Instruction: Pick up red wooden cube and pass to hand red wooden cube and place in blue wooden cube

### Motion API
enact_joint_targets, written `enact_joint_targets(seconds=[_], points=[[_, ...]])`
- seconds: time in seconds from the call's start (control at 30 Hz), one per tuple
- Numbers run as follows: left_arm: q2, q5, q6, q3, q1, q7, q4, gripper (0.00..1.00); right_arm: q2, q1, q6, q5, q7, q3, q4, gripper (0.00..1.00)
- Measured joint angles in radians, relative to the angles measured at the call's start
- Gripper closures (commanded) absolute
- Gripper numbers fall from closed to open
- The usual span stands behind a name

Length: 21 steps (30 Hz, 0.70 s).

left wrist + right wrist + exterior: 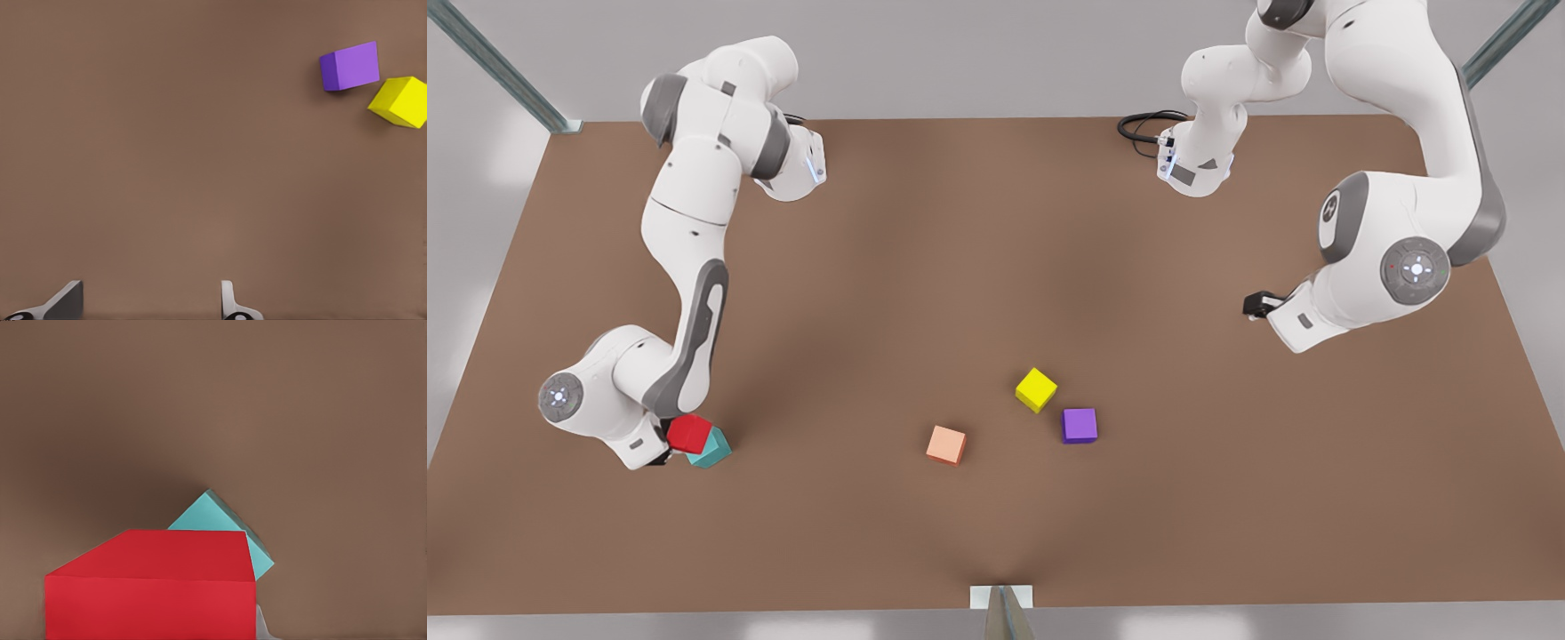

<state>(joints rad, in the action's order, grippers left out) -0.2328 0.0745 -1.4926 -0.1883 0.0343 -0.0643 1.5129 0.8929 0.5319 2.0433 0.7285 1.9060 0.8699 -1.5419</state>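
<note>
At the front view's left, my right gripper (670,442) is shut on the red wooden cube (690,433). That cube hangs low, directly over and partly covering the teal blue wooden cube (713,450). Whether the two cubes touch I cannot tell. In the right wrist view the red wooden cube (153,587) sits close in front, with the blue wooden cube (230,523) peeking out behind it and one pale fingertip (262,625) at its side. My left gripper (1256,305) waits at the front view's right, open (150,308) over bare table.
A yellow cube (1036,389), a purple cube (1079,425) and a pale salmon cube (946,444) lie mid-table toward the front. The purple cube (349,65) and yellow cube (400,101) also lie ahead of my left gripper. A black cable (1143,124) rests at the brown table's (996,267) back edge.
</note>
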Motion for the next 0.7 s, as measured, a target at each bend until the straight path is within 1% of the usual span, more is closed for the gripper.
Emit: enact_joint_targets(seconds=[0.17, 0.2, 0.23, 0.7], points=[[-0.007, -0.002, 0.002, 0.0, 0.001, 0.002, 0.0, 0.0, 0.016, 0.003, 0.021, 0.031, -0.031, 0.0, 0.0, 0.36], [-0.008, -0.002, 0.002, 0.0, 0.001, 0.002, 0.0, 0.0, 0.017, 0.003, 0.024, 0.035, -0.036, 0.0, 0.0, 0.11], [-0.009, -0.003, 0.002, 0.0, 0.001, 0.003, 0.0, 0.0, 0.018, 0.003, 0.027, 0.039, -0.041, -0.001, 0.0, 0.0], [-0.009, -0.003, 0.003, 0.0, 0.001, 0.006, 0.0, 0.0, 0.011, 0.005, 0.023, 0.055, -0.083, -0.007, 0.0, 0.0]])
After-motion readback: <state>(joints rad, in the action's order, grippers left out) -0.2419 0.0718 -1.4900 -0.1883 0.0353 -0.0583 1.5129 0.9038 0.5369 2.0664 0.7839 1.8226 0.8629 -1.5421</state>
